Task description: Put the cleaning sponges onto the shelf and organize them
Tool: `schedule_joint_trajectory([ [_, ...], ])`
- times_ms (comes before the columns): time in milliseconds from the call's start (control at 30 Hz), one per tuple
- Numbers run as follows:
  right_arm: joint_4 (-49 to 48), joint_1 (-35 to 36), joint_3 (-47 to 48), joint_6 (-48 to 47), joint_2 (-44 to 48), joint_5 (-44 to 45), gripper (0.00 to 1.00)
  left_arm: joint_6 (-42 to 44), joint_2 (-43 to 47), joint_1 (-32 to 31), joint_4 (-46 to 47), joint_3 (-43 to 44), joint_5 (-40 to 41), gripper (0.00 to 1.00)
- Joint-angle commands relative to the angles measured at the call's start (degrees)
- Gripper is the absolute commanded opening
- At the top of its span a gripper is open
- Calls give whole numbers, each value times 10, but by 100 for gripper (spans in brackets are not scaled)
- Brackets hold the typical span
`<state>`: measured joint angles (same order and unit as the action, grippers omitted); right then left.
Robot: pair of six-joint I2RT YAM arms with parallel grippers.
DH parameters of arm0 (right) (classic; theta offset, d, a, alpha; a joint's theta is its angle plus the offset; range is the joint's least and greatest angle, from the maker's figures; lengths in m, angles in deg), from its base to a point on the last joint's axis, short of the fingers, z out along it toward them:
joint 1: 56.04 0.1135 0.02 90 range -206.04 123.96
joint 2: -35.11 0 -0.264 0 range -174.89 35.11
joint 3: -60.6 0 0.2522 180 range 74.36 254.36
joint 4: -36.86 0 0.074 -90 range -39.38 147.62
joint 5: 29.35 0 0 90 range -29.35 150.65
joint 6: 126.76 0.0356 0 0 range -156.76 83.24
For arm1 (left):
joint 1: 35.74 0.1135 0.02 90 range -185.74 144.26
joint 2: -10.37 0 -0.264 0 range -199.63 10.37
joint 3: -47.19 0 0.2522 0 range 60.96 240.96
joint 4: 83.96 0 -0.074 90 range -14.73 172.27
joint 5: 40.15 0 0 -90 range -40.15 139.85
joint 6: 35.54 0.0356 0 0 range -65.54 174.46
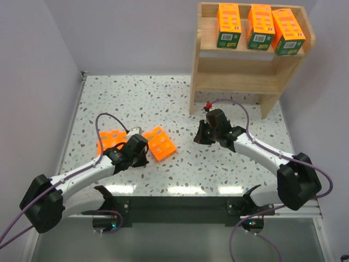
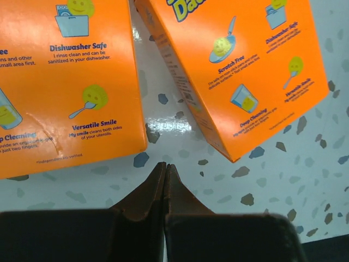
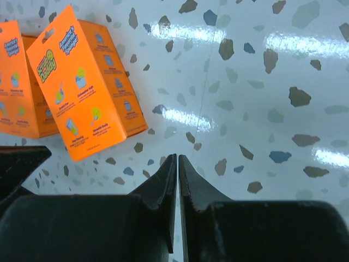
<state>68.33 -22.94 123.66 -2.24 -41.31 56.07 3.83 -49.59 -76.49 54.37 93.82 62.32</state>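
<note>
With my left gripper [image 2: 165, 166] and right gripper [image 3: 178, 158] both pressed together on nothing, two cleaning sponges [image 2: 240, 71] lie flat on the table [image 1: 152, 98] at 11 and 1 o'clock of my left fingertips, and three more stand on the top tier of the shelf [image 1: 234, 82] at the table's 1 o'clock.

The worktop [image 1: 163, 98] is a smooth, glossy, speckled stone-like sheet, mirroring the lamps in bright streaks. The cleaning sponges [image 2: 245, 71] come in orange printed card with a slight sheen, one pack faintly creased. The shelf [image 1: 234, 83] is bare pale wood, matt, and the jaws look like matt black plastic.
</note>
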Motion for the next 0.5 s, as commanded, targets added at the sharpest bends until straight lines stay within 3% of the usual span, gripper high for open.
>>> schedule_joint_trajectory([
  [0,-104,2,-3,40,-36,19,8,-13,-48,-4,65,-6,40,0],
  [267,-209,3,-4,113,-130,5,5,26,-147,-4,173,19,38,0],
  [467,-189,2,55,116,-202,-6,6,40,-209,-7,226,49,-9,0],
])
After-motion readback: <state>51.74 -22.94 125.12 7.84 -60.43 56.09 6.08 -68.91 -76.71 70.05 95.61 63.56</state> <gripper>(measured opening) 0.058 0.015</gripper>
